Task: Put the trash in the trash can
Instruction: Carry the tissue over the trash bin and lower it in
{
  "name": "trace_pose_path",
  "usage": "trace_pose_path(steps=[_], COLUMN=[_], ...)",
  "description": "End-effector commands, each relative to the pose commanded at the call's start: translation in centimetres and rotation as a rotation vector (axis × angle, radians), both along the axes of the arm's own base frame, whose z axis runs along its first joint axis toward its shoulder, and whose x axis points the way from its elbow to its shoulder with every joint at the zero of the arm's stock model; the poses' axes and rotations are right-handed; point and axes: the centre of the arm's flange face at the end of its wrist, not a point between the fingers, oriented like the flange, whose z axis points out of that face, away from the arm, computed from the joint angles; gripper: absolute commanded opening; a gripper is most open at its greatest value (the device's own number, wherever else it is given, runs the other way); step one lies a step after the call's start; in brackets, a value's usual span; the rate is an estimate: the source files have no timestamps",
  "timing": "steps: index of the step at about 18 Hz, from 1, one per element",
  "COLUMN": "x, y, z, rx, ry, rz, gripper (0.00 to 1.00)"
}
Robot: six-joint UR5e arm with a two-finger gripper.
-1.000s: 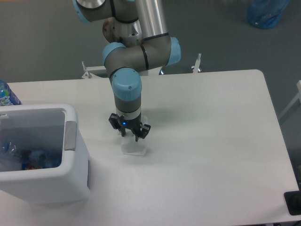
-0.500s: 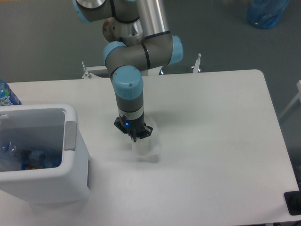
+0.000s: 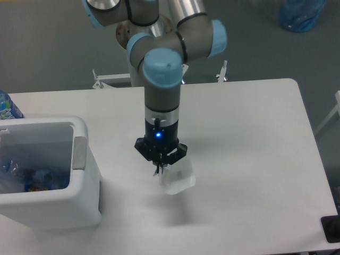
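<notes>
My gripper (image 3: 161, 167) is shut on the crumpled white paper tissue (image 3: 177, 178), which hangs from the fingertips clear above the table (image 3: 249, 159), casting a faint shadow below. The white trash can (image 3: 45, 172) with a grey panel stands at the left; inside it lies a clear crinkled bottle with a red-blue label (image 3: 32, 179). The gripper hangs to the right of the can, well apart from it.
A bottle with a blue wrapper (image 3: 8, 106) peeks in at the left edge behind the can. A blue plastic bag (image 3: 300, 13) lies on the floor at the top right. A dark object (image 3: 332, 228) sits at the table's lower right corner.
The gripper closed on the tissue, then rose and shifted slightly right toward the camera, lifting the tissue off the table.
</notes>
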Motion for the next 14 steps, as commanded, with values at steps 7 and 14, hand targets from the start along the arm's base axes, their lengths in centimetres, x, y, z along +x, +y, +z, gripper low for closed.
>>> trace_pose_path(steps=[7,14], x=[2.2,11.2], y=[-0.5,2.7], z=[10.3,15.8], rx=[0.213,0.306], ry=[-0.021,-0.056], rz=[0.116,0.058], gripper=[0.0,0.0])
